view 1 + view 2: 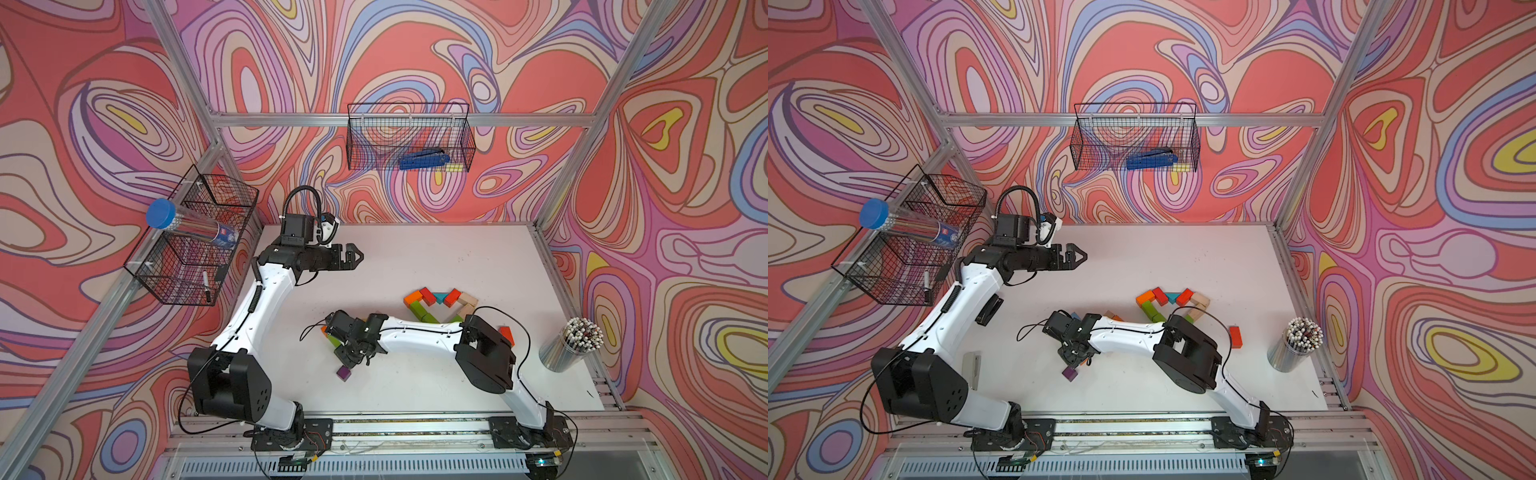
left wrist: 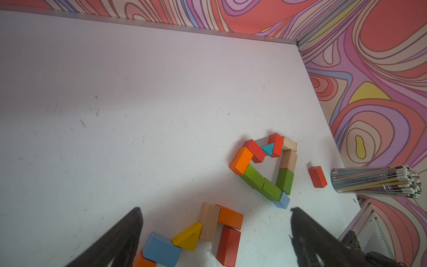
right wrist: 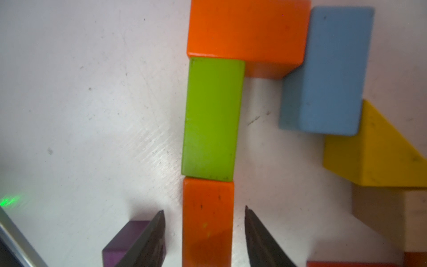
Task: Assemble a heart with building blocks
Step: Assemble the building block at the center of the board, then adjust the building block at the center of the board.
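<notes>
Right wrist view shows the right tool (image 3: 204, 208) partly open astride an orange brick (image 3: 208, 219), with a gap on each side, so it grips nothing. That brick butts end-on against a green brick (image 3: 212, 118), and a purple cube (image 3: 124, 240) sits just beside the tool. Closing off-centre could twist the orange brick and shove the green one; a sideways drift would knock the cube. The left tool (image 2: 215, 208) hangs wide open and empty. The finished heart (image 2: 254, 178) lies well apart on the counter (image 2: 115, 92).
</notes>
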Tool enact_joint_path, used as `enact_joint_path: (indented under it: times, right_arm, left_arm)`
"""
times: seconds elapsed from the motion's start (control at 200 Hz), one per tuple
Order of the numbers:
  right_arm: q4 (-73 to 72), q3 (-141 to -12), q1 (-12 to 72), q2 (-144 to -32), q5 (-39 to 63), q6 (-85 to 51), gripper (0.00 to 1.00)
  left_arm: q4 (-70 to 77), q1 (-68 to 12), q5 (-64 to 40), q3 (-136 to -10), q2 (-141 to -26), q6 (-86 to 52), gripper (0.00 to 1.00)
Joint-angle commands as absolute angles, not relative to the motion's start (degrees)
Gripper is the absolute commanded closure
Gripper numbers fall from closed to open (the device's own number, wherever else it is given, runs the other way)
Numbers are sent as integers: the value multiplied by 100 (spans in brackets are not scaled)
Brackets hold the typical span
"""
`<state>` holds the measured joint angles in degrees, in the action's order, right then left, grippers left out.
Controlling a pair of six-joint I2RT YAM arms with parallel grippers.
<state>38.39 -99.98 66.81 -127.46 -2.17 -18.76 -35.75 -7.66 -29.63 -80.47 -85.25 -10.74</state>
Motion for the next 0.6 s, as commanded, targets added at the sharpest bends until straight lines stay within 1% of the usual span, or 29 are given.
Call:
enact_joint_path:
  times: [0.0,0.17,0.371,0.596]
  right_arm:
    - [3676,-9845,6699,-12637,-179,-1914,41]
    - [3480,-9462,6675,-12223,-366,-2037,36]
    - [3260,-8678,6533,-11344,-514,-2259,31]
    - [3166,-7460,5924,-9970,-646,-2639,28]
  left_arm:
    - [-3478,-746,-3030,-7998,-8446,-1063,0]
    - [-3472,-746,-3082,-7998,-8446,-1072,0]
    - [-3436,-747,-3210,-7981,-8455,-1090,0]
    - [-3393,-782,-3273,-7954,-8464,-1118,0]
